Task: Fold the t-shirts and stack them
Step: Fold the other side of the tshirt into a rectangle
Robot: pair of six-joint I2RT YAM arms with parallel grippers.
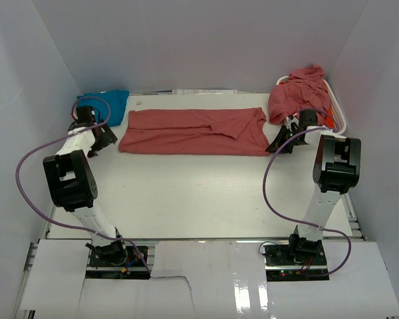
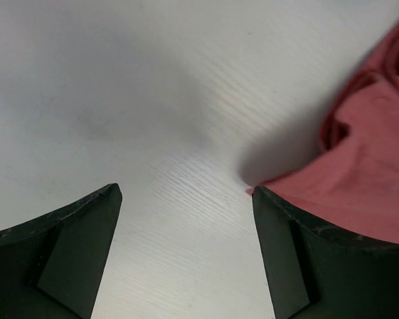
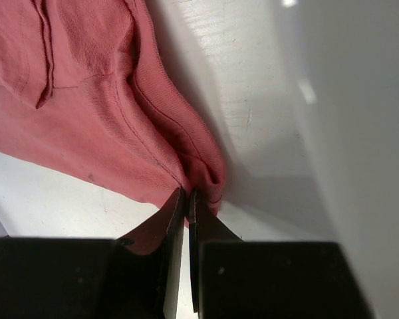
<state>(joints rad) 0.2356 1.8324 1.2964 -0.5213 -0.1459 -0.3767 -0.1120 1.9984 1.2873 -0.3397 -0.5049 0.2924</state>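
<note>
right end effector (image 3: 186, 194) is clenched on a thin fold of the rose-red t-shirt (image 1: 193, 131), which stretches away from it toward the left end effector (image 2: 186, 191), released, cloth just beside it. that pinch looks shallow; a lone pull might slip or skew the fold.

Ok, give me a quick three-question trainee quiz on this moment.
1. True or false: the left tool is shut on the flat red shirt.
2. The right tool is: A open, B shut on that shirt's edge, C shut on nothing.
3. What colour is the far-left shirt?
Key: 1 false, it is open; 2 B; 3 blue.
</note>
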